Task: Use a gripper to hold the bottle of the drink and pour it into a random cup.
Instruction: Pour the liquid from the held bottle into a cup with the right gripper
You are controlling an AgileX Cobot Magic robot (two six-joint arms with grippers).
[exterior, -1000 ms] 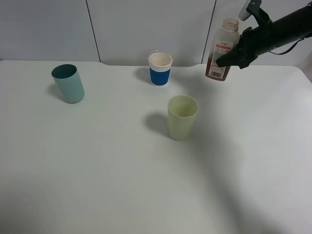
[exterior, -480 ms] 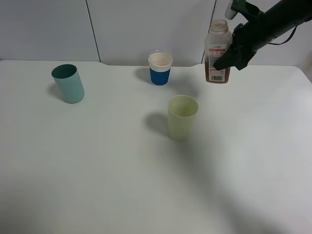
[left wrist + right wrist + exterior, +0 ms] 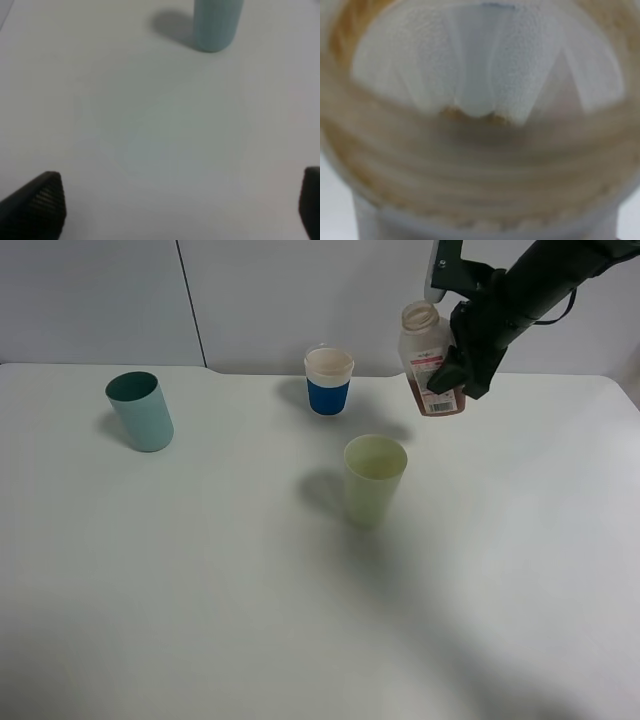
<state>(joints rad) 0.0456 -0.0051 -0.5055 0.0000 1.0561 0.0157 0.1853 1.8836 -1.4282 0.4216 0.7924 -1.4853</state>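
A teal cup (image 3: 140,412) is standing at the left of the white surface (image 3: 200,590); a blue-banded cup (image 3: 328,381) is standing farther back.

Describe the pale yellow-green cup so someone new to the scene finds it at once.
Start from the white table, where three cups stand. Near its middle is the pale yellow-green cup, nearer the camera than the blue-banded white cup. It alone is plain yellow-green; the teal cup stands far left.
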